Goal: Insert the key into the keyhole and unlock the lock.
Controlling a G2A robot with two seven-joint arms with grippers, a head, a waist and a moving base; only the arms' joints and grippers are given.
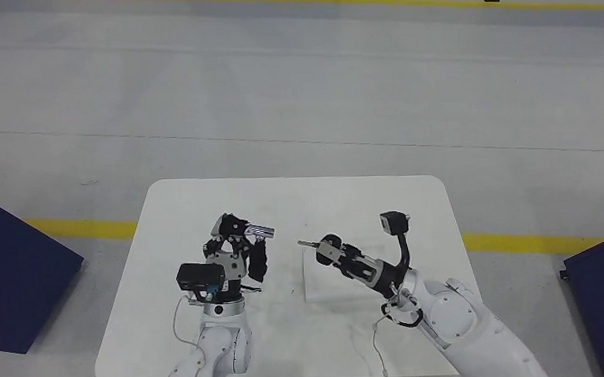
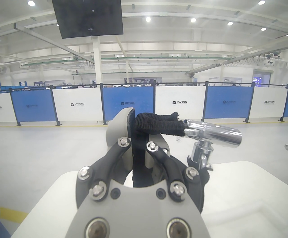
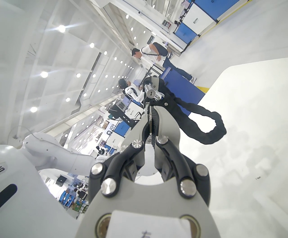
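Above one white table (image 1: 283,204), one chain lock (image 2: 213,134), one key (image 1: 308,245)

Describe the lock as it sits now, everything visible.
The lock is a shiny chrome cylinder with a short side stub, joined to a loop in a black woven sleeve. The left tool is shut on the sleeve and holds the lock above the white table, cylinder roughly level. Its round keyhole end faces the right tool, apart from it.

A white table (image 1: 382,201) stands on pale floor (image 1: 299,89) with a yellow line (image 1: 78,228); blue panels (image 2: 227,110) beyond.
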